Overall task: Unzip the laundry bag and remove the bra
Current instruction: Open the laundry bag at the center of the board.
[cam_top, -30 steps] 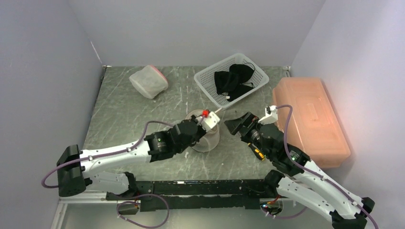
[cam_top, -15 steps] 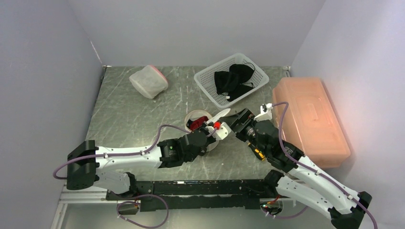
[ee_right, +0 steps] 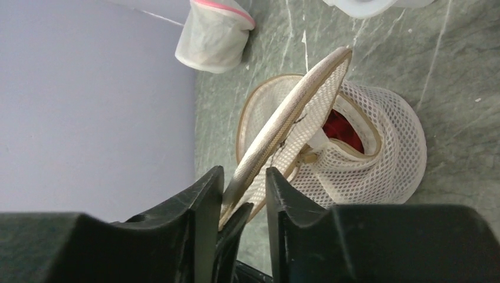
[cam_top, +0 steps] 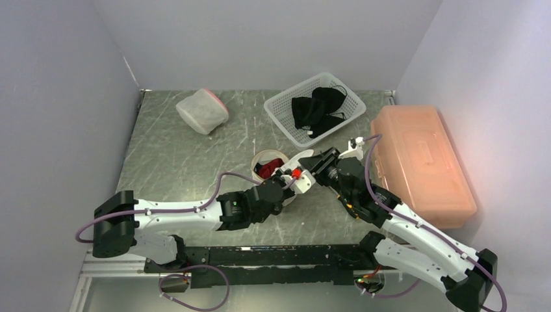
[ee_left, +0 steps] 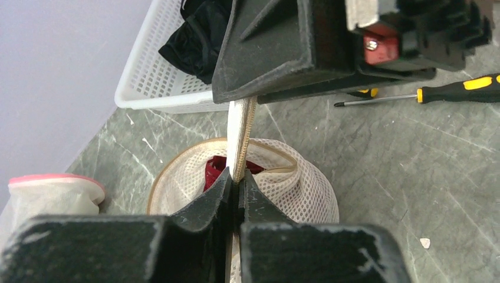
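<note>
We see the mesh laundry bag [cam_top: 281, 195] standing near the middle of the tabletop [cam_top: 169, 156], its round mouth open. Its zipper-edged flap [ee_right: 295, 112] is raised off the opening and stretched between the two arms. The bra [ee_left: 215, 171] shows as a red bundle inside the bag, below the rim and partly hidden by the mesh.

The left gripper [ee_left: 237, 187] is clenched on the flap. Its fingers [ee_left: 206, 203] are pressed together, with the pale zipper tape pinched between their tips just above the bag's mouth.

The right gripper [ee_right: 244, 177] comes in from the opposite side and meets the same flap higher up. In the right wrist view its fingers [ee_right: 203, 194] stand on either side of the flap's edge, which runs down between them. They are close to the tape, but we cannot tell whether they actually press on it. In the top view the two grippers sit nearly tip to tip over the bag.

Behind the bag, a white plastic basket [cam_top: 279, 107] holds a dark garment [cam_top: 318, 107]. A second mesh pouch [cam_top: 203, 110] with a pink rim lies well apart at the far left. A lidded salmon-coloured box [cam_top: 419, 162] lies along the right side of the tabletop. A screwdriver [ee_left: 448, 91] with a black and yellow handle lies flat on the tabletop near the right arm.
</note>
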You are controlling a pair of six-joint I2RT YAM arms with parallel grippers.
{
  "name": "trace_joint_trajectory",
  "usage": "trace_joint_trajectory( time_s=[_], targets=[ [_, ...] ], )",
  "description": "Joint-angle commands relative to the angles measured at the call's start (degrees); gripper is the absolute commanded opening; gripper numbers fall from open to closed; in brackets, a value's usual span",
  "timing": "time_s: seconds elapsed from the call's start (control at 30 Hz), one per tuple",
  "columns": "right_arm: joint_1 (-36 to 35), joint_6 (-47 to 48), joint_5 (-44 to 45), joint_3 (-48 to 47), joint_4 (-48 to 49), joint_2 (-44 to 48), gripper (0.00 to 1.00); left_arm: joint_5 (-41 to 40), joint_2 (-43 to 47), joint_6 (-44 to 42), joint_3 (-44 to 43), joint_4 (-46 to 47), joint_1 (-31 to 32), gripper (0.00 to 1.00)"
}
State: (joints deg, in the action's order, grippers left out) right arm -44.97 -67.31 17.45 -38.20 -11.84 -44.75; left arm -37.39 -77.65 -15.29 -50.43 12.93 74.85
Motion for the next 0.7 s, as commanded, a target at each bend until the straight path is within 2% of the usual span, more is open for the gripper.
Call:
trace_joint_trajectory(
  time_s=[0.0,0.1,0.13,0.23,0.37,0.5,0.67],
  targets=[
    [0.55,1.01,0.53,0.18,4.25,-0.28,0.29,-0.61,0.28,2.03,-0.33,1.34,0.82,0.15],
    [0.58,4.0,0.92,0.37,3.06,0.66,0.1,-3.98,1.3,5.38,-1.27,-2.33,0.84,0.47],
    [0.54,5.47,1.28,0.29,2.04,1.33,0.01,-5.05,1.97,6.52,-1.64,-3.9,0.83,0.56],
    [0.67,10.66,2.85,0.13,-2.19,3.84,0.0,-4.77,4.9,9.62,-2.48,-8.9,0.39,0.8],
    [0.63,19.48,1.25,2.37,-4.11,7.72,0.0,-0.49,7.69,19.92,-5.76,-19.53,-4.1,0.84],
    [0.67,23.69,1.07,4.87,-7.06,10.65,0.0,9.95,9.15,30.24,-7.83,-27.68,-15.41,0.83],
    [0.66,26.02,-0.19,8.74,-7.21,14.33,0.0,18.21,8.04,38.84,-7.75,-31.55,-26.85,0.83]
  ],
)
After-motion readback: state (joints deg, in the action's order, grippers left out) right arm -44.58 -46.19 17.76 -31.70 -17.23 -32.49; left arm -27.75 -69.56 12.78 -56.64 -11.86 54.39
